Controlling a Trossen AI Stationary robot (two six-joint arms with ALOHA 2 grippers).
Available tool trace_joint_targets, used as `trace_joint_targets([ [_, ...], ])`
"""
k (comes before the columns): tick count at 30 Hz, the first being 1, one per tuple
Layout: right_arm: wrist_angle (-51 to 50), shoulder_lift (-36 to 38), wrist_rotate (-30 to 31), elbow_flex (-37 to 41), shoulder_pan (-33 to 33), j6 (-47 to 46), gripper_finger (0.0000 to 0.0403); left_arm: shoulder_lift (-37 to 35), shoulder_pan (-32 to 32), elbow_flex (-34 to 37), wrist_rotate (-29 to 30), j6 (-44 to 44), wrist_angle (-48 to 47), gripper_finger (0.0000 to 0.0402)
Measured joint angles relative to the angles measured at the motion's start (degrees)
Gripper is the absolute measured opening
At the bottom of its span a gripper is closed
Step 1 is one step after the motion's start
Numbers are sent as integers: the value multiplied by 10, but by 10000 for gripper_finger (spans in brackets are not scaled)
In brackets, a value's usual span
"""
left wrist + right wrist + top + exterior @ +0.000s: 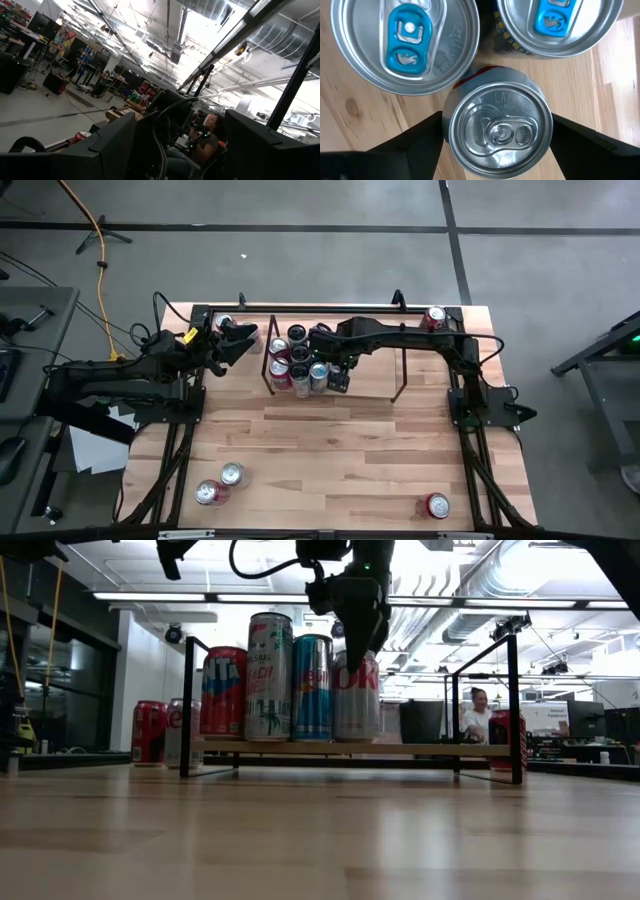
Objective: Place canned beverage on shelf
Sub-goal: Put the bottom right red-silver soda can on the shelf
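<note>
2 dark fingers point(415, 137) of the right gripper point(352, 632) are closed against the sides of a silver-topped can point(498, 127) on the shelf point(350, 748). 2 blue-tabbed cans beyond it are cut off. Farther left, the left gripper point(238, 338) hovers raised, fingers apart.

- The right arm point(400, 335) stretches from its base at the table's right side leftward along the far edge, its wrist turned straight down.
- The right gripper point(497, 131) points downward, its two dark fingers point(415, 142) closed against a can's sides.
- The left arm point(130, 365) sits folded at the table's far left corner.
- The left gripper point(240, 340) is raised, aimed out level toward the right, fingers parted.
</note>
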State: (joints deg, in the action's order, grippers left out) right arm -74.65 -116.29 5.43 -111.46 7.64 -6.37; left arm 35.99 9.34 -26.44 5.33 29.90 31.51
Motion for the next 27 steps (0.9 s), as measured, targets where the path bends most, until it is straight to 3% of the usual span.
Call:
trace_joint_targets([
  [27, 3, 0, -1, 0, 0, -31, 312, 0, 0, 0, 0, -1, -3, 262],
])
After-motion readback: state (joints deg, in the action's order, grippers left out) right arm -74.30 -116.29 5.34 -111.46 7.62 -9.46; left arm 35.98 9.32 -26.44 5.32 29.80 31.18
